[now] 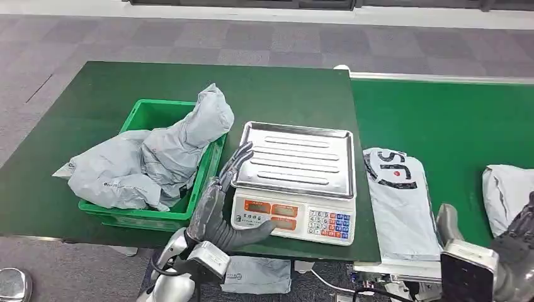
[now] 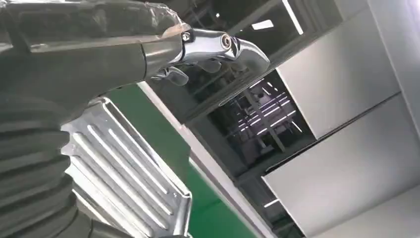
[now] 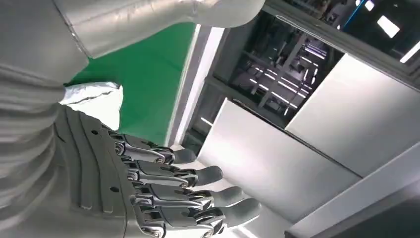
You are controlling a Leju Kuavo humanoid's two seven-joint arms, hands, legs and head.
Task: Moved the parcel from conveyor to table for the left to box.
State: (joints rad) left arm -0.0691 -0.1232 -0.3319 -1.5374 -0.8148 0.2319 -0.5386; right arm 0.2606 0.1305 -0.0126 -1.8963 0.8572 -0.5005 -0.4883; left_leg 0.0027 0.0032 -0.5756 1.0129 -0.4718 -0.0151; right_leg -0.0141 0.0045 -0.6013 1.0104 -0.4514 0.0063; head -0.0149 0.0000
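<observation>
A grey parcel point(image 1: 398, 200) with black lettering lies flat on the green conveyor belt point(image 1: 441, 119), just right of the table's edge. A second grey parcel point(image 1: 505, 196) lies further right on the belt, also seen as a pale parcel point(image 3: 97, 97) in the right wrist view. My right hand point(image 1: 519, 244) hovers at the near right, close to that second parcel, fingers point(image 3: 198, 176) stretched out and holding nothing. My left hand point(image 1: 220, 200) stands at the front left corner of the scale point(image 1: 293, 217), fingers spread, thumb against the scale's front panel, nothing in it.
A green crate point(image 1: 151, 113) on the dark green table point(image 1: 75, 126) holds several grey parcels point(image 1: 165, 148), one spilling over its left rim. The scale's steel tray point(image 1: 296, 157), ribbed tray point(image 2: 124, 168), is bare. Another parcel point(image 1: 255, 275) lies on the floor below the table.
</observation>
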